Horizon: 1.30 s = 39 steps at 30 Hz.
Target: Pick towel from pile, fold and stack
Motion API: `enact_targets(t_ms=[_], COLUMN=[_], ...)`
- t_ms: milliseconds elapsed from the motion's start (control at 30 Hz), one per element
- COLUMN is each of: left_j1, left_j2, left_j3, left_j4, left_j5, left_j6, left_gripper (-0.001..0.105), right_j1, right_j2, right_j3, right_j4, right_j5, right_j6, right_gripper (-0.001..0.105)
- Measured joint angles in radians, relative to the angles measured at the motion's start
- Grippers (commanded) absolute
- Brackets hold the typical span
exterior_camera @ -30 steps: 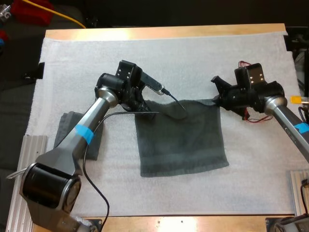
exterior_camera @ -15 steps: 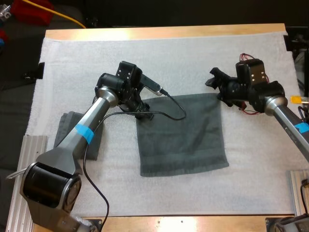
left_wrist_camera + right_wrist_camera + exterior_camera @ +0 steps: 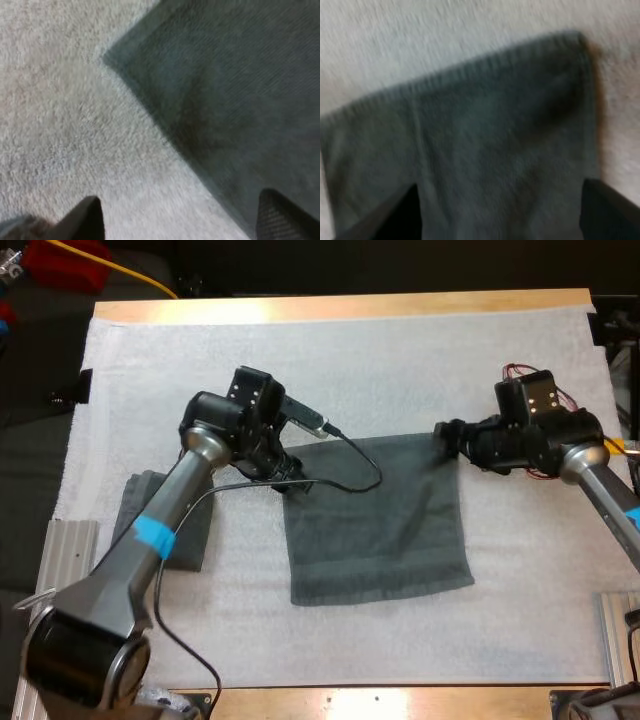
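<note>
Nearest you, the dark grey-green towel [image 3: 375,525] lies spread flat in the middle of the white mat [image 3: 350,360], its near edge running slightly askew to the mat's front. To its left a folded towel [image 3: 133,505] sits on the mat, partly under your left arm. Farther in, your left gripper [image 3: 288,482] is at the spread towel's far left corner. The left wrist view shows its fingers [image 3: 87,222] standing wide apart, one over bare mat and the other over the cloth, with nothing pinched. Your right gripper [image 3: 448,436] is at the far right corner. Its fingers [image 3: 402,215] are likewise spread, with the towel's edge lying flat below them. Beyond both grippers the mat runs on to the far rim of the wooden table [image 3: 340,308].
</note>
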Motion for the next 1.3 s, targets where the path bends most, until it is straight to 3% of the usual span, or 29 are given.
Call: enact_targets(t_ms=[267,500,633,733,967,1300], left_j1=[0.0,0.0,-0.002,-0.02,-0.13,-0.288], left_j2=[-0.137,-0.252,-0.318,-0.349,-0.409,-0.481], left_j3=[0.0,0.0,0.0,0.0,0.0,0.0], left_j4=[0.085,0.139,0.168,0.193,0.231,0.299], left_j5=[0.026,0.054,0.132,0.138,0.135,0.025], left_j6=[-0.038,-0.062,-0.093,-0.105,-0.151,-0.228], left_gripper=[0.06,0.06,0.06,0.06,0.06,0.06], right_j1=[0.0,0.0,0.0,0.0,0.0,0.0], right_j2=[-0.093,-0.168,-0.223,-0.259,-0.344,-0.455], right_j3=[0.001,0.001,0.001,0.001,0.001,0.001], right_j4=[0.166,0.304,0.38,0.414,0.47,0.562], right_j5=[0.003,0.003,0.003,0.003,0.003,0.003], right_j6=[-0.139,-0.159,-0.18,-0.18,-0.18,-0.18], right_gripper=[0.065,0.065,0.065,0.065,0.065,0.065])
